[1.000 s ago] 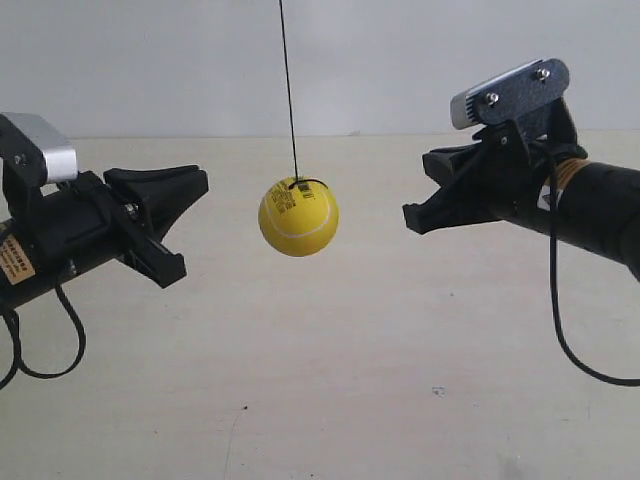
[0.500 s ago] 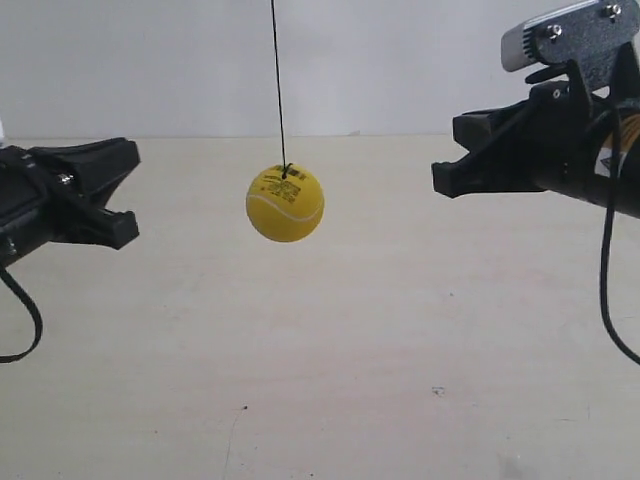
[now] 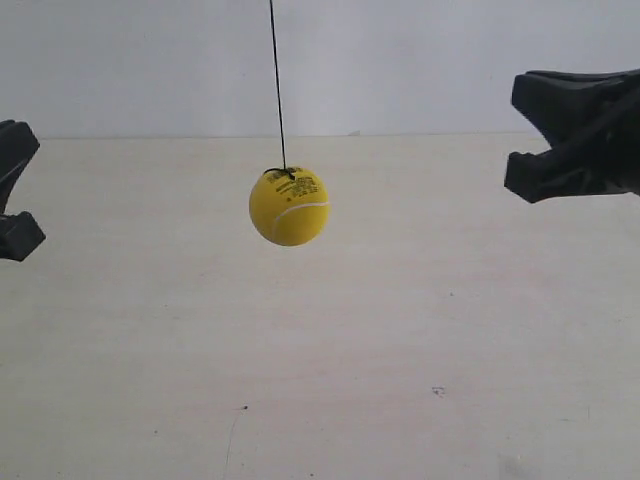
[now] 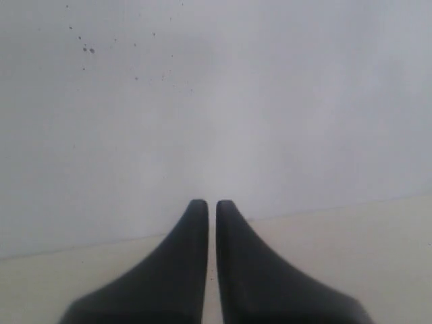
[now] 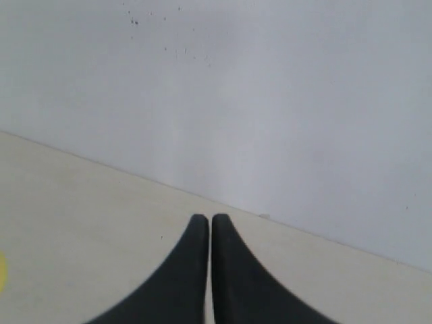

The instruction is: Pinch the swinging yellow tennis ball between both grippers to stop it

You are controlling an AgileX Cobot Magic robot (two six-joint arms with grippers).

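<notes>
The yellow tennis ball [image 3: 289,207] is seen suspended on a thin black string [image 3: 276,90] above the desk [image 3: 400,350]. It is placed between the end effector at the exterior view's left [image 3: 38,188] and the end effector at the exterior view's right [image 3: 512,138], well apart from both and touched by neither. The left end effector [image 4: 211,202] is recorded with fingers drawn together, only a hairline slit between the tips, and nothing is held. The right end effector [image 5: 205,217] is found likewise closed; a yellow sliver of the ball is noted off to one side of its tips.
</notes>
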